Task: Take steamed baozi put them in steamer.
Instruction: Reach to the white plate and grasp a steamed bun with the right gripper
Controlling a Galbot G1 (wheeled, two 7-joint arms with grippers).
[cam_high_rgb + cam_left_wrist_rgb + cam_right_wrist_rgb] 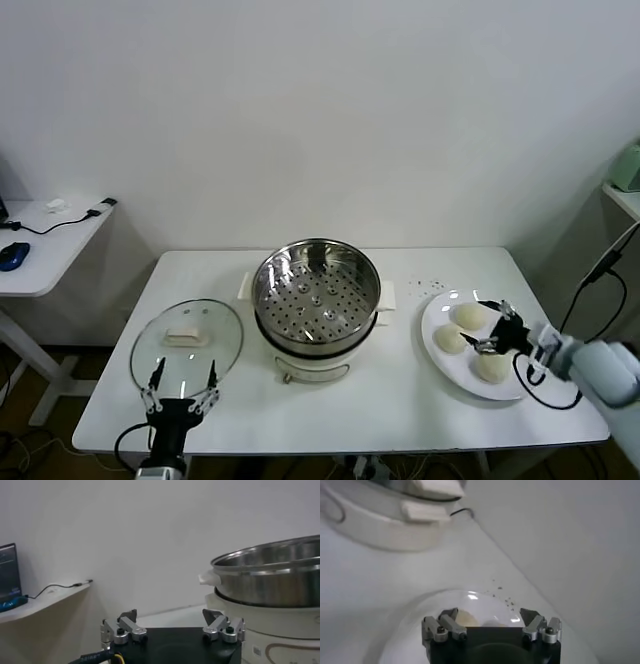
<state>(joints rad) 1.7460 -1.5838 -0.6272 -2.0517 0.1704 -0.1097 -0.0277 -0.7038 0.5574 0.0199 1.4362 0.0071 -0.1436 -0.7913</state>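
- The right gripper (490, 327) hovers over the white plate (437, 348) at the table's right side, fingers spread wide and holding nothing; it sits among the steamed baozi (451, 339), of which three show on the plate
- The steamer (316, 292) stands at the table's centre, basket floor bare, well apart from the plate; no bun is inside yet
- The left gripper (181, 390) waits near the front edge, fingers wide, just beside the glass lid (187, 343)
- Risks, as I judge them: the buns lie close together, so a finger could nudge a neighbour or push one toward the plate's rim; a hard squeeze could dent soft dough; a loose one could drop it on the way; the steamer's raised rim could catch a low carry
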